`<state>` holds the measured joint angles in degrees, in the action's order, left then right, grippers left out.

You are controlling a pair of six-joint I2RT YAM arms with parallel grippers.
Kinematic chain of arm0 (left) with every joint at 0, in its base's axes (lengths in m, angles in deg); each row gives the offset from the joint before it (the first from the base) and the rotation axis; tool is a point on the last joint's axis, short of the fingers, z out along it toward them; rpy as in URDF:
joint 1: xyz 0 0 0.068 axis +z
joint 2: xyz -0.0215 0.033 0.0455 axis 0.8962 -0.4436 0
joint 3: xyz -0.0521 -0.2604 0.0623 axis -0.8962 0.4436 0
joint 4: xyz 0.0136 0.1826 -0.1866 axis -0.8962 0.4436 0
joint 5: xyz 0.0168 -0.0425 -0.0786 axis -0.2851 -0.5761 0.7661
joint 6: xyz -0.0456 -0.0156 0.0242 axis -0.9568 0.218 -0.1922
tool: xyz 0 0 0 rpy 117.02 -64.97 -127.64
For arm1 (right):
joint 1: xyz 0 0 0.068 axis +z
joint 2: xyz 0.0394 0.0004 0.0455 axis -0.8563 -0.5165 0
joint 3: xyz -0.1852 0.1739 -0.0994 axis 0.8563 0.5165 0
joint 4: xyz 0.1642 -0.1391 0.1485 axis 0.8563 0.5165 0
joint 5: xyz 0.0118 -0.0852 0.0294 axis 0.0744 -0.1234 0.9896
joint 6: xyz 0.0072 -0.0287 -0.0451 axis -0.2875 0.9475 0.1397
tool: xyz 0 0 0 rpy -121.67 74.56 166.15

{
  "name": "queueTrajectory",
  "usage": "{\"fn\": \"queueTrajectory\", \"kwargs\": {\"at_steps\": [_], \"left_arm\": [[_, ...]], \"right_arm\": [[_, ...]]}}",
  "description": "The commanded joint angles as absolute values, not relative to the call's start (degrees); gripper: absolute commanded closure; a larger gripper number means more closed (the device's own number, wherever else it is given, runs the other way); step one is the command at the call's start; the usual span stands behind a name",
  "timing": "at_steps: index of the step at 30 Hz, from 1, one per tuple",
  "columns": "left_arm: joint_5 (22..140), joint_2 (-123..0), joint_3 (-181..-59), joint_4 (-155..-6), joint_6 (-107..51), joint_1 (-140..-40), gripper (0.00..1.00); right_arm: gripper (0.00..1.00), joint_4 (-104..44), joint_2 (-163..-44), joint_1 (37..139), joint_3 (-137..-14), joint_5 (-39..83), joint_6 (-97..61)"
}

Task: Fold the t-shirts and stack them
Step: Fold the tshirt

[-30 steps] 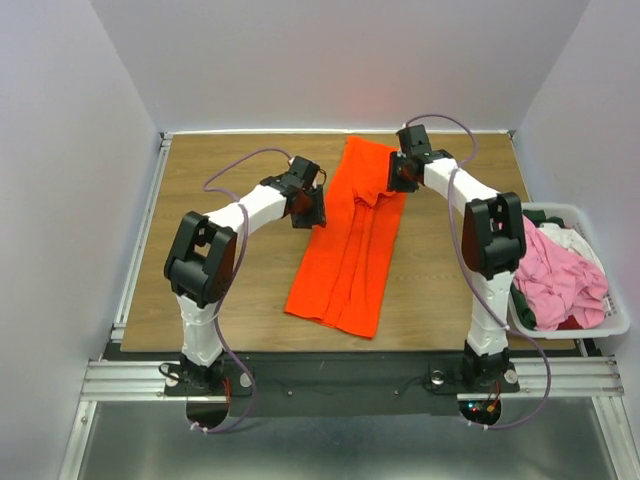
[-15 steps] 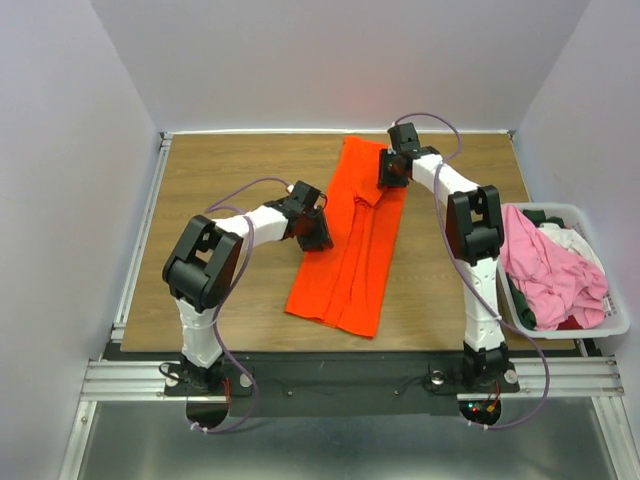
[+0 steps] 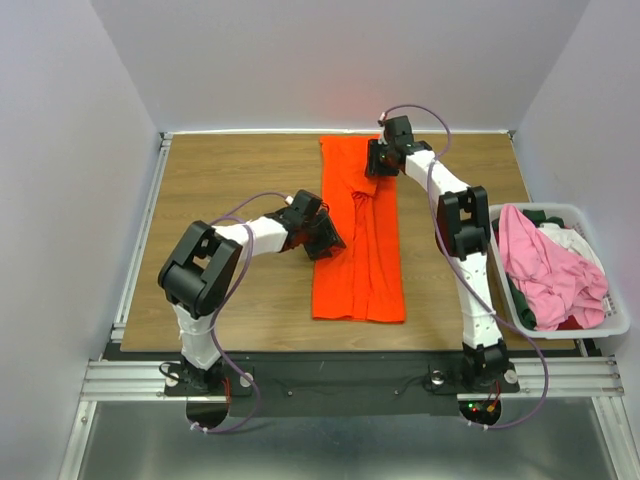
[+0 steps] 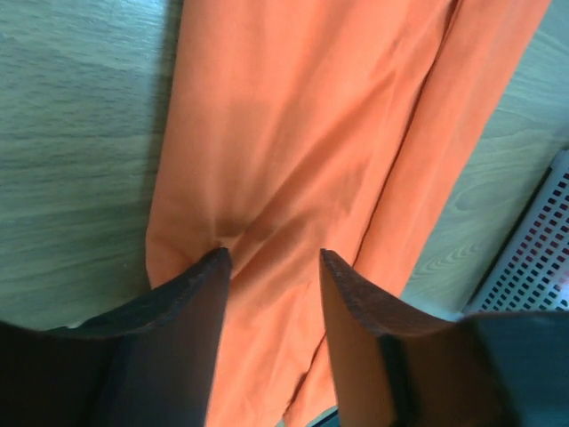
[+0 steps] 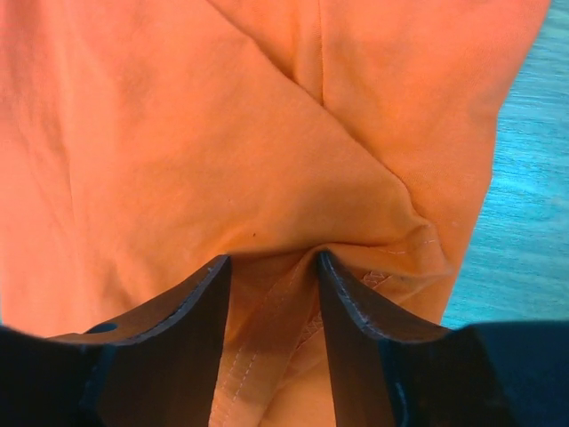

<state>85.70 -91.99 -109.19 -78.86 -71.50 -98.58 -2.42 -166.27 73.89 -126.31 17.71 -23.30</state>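
Observation:
The bright orange t-shirt (image 3: 362, 262) lies on the wooden table as a long narrow strip, running from the far edge toward the near edge. My left gripper (image 3: 326, 240) is at its left edge about halfway along; in the left wrist view (image 4: 271, 258) its fingers are pressed onto puckered orange cloth (image 4: 338, 133). My right gripper (image 3: 373, 165) is at the far end of the strip; in the right wrist view (image 5: 271, 260) its fingers stand open over a gathered fold with a stitched hem (image 5: 267, 338).
A white plastic bin (image 3: 618, 326) stands at the right table edge, holding a pink shirt (image 3: 555, 275), a dark green one (image 3: 529, 316) and a white one (image 3: 571, 238). Its mesh wall shows in the left wrist view (image 4: 533, 267). Bare wood (image 3: 220, 190) lies left of the orange shirt.
The orange shirt has swung from slanted to straight: its near end moved right with my left gripper, and its far end moved left with my right gripper.

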Motion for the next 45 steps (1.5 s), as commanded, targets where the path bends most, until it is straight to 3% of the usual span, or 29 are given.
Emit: {"fn": "queueTrajectory", "kwargs": {"at_steps": [1, 6, 13, 18, 24, 32, 38, 45], "left_arm": [[82.5, -87.0, -112.5, -73.4, -69.9, -98.9, 0.34], [76.4, -80.8, -117.5, -64.9, -62.3, -99.7, 0.26], [76.1, -73.7, -118.1, -55.5, -56.9, -105.1, 0.31], [80.8, -72.0, -115.2, -52.9, -56.4, -111.1, 0.39], [80.3, -70.8, -113.5, -51.5, -58.9, -117.7, 0.4], [78.6, -63.1, -103.7, -54.0, -58.7, -107.6, 0.39], [78.5, -59.1, -98.0, -54.4, -56.6, -99.7, 0.38], [78.8, -57.0, -94.3, -56.3, -56.9, -98.9, 0.37]], "right_arm": [[0.48, -1.4, -163.5, 73.6, -127.0, 17.4, -21.0], [0.41, -1.1, -146.2, 73.6, -114.7, 15.5, -21.1], [0.42, 0.3, -123.3, 73.7, -91.0, 18.2, -26.1], [0.48, 1.5, -109.1, 73.7, -74.1, 24.9, -30.4], [0.58, 1.7, -98.1, 75.4, -59.3, 36.2, -35.4], [0.58, 5.8, -95.2, 92.6, -54.2, 26.7, -40.1], [0.58, 11.7, -102.0, 107.8, -54.9, 12.8, -48.4], [0.62, 13.8, -108.9, 112.5, -55.7, 8.3, -51.8]]}}
